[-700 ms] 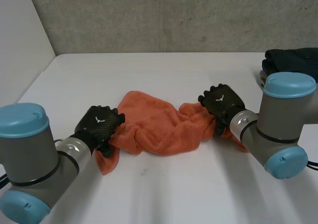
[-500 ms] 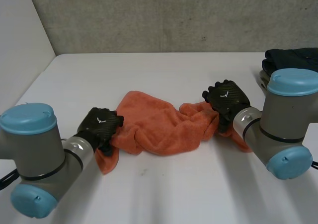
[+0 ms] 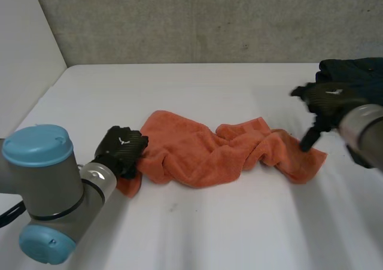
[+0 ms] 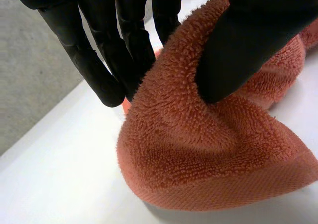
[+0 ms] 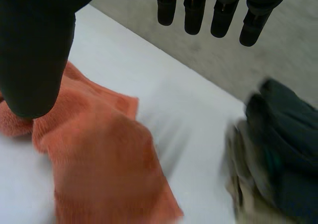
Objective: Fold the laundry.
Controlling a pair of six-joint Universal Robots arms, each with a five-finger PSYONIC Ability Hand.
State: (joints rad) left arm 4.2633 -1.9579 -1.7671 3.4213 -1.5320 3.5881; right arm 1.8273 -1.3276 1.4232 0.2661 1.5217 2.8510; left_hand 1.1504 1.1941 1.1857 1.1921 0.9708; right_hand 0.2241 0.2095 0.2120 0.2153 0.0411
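The left robot hand (image 3: pixel 122 150) pinches one end of the crumpled orange terry towel (image 3: pixel 197 153) on the white worktop (image 3: pixel 197 228); the right robot hand (image 3: pixel 326 99) hangs over the other end, fingers spread.

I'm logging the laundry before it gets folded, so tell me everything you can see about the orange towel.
The orange towel is thick looped terry with a flat woven hem band. It lies crumpled and unfolded, stretched sideways across the white table, bunched in ridges at its middle. The left hand pinches a raised fold at one end between thumb and fingers. The open right hand hovers by the other end, holding nothing.
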